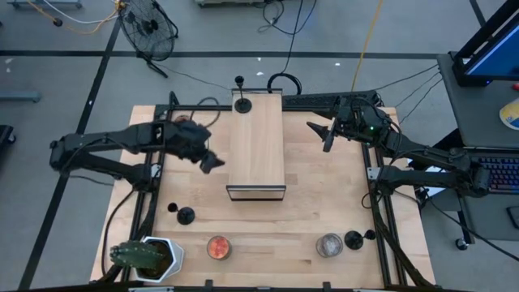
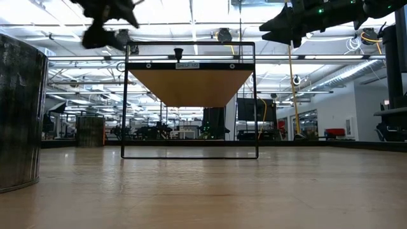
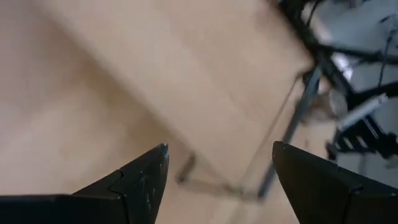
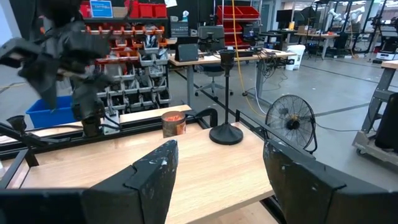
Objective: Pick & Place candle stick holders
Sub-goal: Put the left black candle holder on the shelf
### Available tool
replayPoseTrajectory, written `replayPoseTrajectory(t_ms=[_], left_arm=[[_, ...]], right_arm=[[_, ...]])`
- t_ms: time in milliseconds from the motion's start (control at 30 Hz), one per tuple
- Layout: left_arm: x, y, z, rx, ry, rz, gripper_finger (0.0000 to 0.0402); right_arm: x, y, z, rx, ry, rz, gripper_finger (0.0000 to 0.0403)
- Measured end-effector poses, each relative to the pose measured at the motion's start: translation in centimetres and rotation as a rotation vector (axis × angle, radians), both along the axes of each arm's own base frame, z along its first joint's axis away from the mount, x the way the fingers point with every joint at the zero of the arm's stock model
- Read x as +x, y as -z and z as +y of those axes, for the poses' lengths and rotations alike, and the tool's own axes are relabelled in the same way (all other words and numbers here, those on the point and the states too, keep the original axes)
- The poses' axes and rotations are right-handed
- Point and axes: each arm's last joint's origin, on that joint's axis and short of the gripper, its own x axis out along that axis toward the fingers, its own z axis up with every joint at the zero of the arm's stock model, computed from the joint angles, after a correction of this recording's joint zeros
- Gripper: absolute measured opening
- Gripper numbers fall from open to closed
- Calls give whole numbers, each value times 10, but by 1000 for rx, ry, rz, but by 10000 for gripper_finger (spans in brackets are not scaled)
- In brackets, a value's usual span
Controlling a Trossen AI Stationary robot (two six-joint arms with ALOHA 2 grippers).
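One black candle stick holder (image 1: 241,101) stands upright on its disc base at the far end of the wooden box's top (image 1: 256,146); it also shows in the right wrist view (image 4: 226,132) and the low view (image 2: 178,53). Another holder (image 1: 186,216) stands on the table at the near left, and a third (image 1: 353,239) at the near right. My left gripper (image 1: 212,162) hovers open and empty just left of the box (image 3: 205,81), above the table. My right gripper (image 1: 319,136) hovers open and empty to the right of the box.
A red candle (image 1: 218,246) and a grey candle (image 1: 329,244) stand near the table's front edge. A potted plant (image 1: 146,258) stands at the near left corner. The small black round beside the left holder's base is its own top cup. Bare table lies on both sides of the box.
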Motion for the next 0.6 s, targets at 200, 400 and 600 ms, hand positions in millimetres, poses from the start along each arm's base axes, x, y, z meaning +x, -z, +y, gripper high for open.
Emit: replayPoseTrajectory(t_ms=[200, 400, 600], left_arm=[[-11, 8, -22, -258, 10, 160, 294], [-27, 13, -32, -453, -13, 338, 294], [-45, 9, -36, -504, -82, 398, 294]], right_arm=[[0, 0, 0, 0, -1, 0, 231], [0, 0, 0, 0, -2, 0, 233], [0, 0, 0, -6, -2, 3, 232]])
